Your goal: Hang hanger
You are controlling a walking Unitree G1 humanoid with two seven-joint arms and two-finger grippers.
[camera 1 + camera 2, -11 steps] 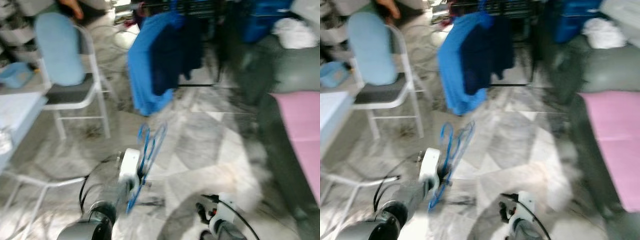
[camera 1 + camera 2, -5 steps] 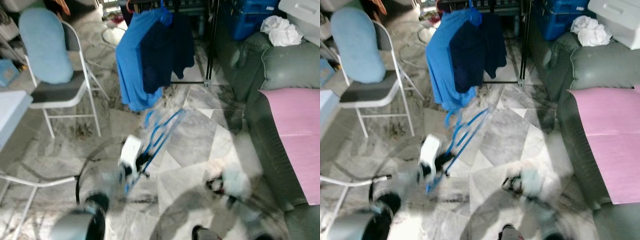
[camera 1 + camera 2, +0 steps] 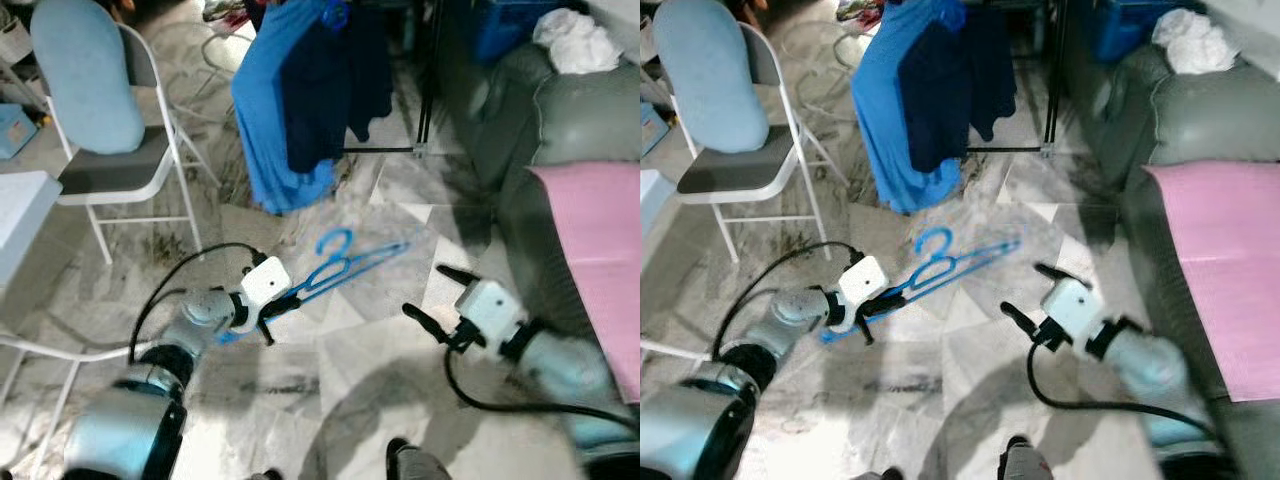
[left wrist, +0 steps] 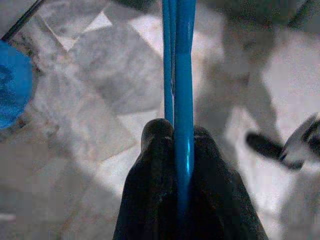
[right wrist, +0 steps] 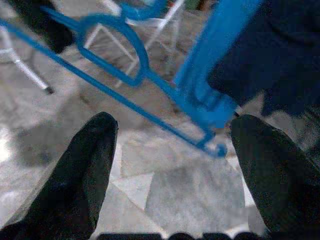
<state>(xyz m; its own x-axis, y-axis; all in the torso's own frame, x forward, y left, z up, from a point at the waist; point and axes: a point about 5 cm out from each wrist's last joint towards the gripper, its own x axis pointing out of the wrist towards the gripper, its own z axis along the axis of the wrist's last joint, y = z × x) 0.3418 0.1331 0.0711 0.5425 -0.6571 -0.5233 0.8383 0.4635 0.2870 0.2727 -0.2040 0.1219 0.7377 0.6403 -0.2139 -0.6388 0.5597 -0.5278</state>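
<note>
hanger (image 3: 350, 266): bright blue | fingers (image 5: 85, 170): black | floor (image 3: 380, 310): grey-white marble | sofa cover (image 3: 600, 250): pink

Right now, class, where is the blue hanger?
The blue hanger is held above the marble floor, clamped in the left end effector, its far end near the open right end effector.

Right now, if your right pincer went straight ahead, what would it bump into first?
Probably the blue hanger: it crosses just ahead of the open right pincer, held by the left pincer. Depth is unclear.
</note>
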